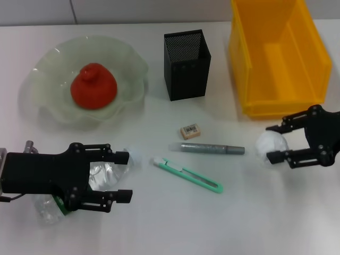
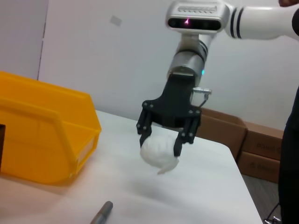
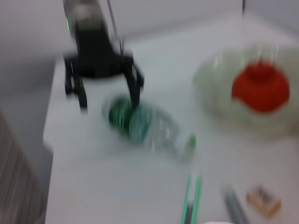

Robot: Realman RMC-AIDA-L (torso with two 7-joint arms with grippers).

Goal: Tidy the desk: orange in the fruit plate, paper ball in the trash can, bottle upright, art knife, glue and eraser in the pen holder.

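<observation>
At three o'clock on my desk, the right gripper (image 1: 275, 143) is clamped on the paper ball (image 1: 271, 146), lifted just off the surface, with the yellow bin (image 1: 276, 58) at its twelve. Over at eight o'clock my left gripper (image 1: 124, 176) hovers spread above the lying bottle (image 1: 103, 178). I see the orange (image 1: 94, 86) in the fruit plate (image 1: 48, 93) at ten.

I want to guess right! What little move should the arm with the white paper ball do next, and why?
Probably carry it up and over the yellow bin. The right gripper is shut on the paper ball, lifted off the table in the left wrist view, and the bin sits just beside it.
</observation>
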